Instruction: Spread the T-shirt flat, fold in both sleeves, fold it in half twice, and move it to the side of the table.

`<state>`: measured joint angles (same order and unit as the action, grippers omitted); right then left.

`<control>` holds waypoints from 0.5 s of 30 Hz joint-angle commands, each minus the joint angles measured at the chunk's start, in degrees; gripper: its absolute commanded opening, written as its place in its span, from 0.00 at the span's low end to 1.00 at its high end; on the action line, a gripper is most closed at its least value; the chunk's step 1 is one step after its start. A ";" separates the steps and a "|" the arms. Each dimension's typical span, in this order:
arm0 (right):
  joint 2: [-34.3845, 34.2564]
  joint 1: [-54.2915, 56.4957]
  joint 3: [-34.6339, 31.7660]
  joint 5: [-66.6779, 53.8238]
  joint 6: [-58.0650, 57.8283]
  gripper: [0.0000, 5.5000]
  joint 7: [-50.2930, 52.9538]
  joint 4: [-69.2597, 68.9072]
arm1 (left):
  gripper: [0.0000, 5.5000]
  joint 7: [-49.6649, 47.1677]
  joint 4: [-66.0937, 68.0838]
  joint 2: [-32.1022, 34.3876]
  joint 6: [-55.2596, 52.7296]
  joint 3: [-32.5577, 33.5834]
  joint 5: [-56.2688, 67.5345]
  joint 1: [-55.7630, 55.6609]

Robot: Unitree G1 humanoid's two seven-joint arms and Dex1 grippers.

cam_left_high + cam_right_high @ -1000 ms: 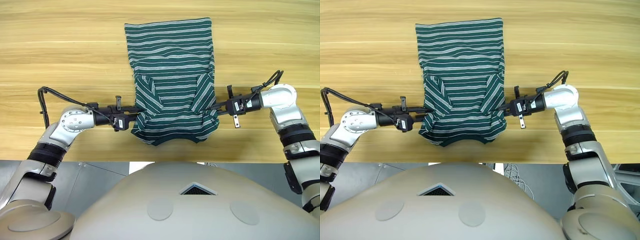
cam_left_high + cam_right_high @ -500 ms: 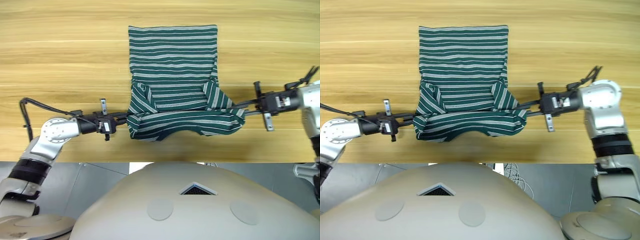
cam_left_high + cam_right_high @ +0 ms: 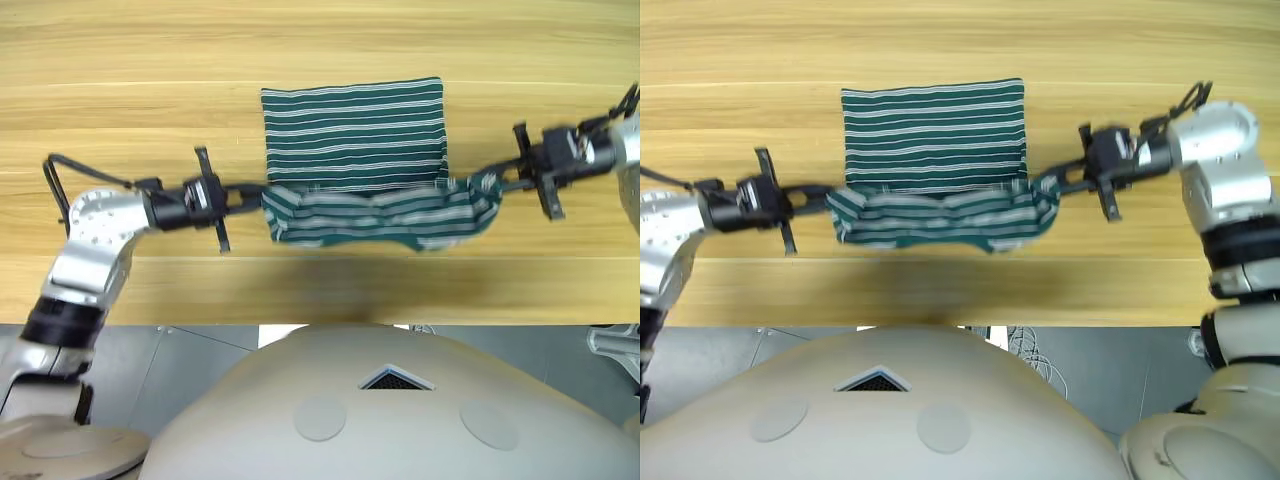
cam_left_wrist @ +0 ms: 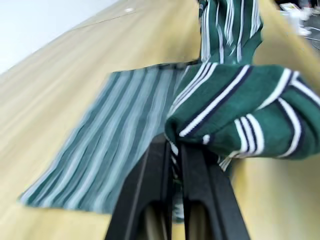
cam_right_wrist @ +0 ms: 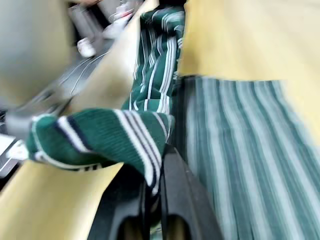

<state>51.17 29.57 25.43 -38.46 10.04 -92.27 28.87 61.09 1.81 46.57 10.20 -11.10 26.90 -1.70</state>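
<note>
My left gripper [image 3: 257, 196] is pinched tight on the near left corner of the T-shirt [image 3: 352, 125]. In the left wrist view its two black fingers [image 4: 150, 190] are pressed together with striped cloth bunched between them. My right gripper [image 3: 492, 184] is pinched tight on the near right corner the same way. The near edge of the green striped shirt is pulled into a band between my two grippers and held up off the table [image 3: 120, 80]. The far part of the shirt lies flat on the wood, around the middle of the table.
</note>
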 commanded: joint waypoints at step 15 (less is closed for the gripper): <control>-23.52 20.63 -13.62 27.26 -4.84 0.13 21.27 48.90 | 0.07 -7.09 69.95 -26.38 -2.82 7.18 -13.77 -38.35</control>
<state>27.70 51.07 13.70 -12.86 5.86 -72.14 77.52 54.97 70.12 20.72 8.71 -5.32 14.09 -38.92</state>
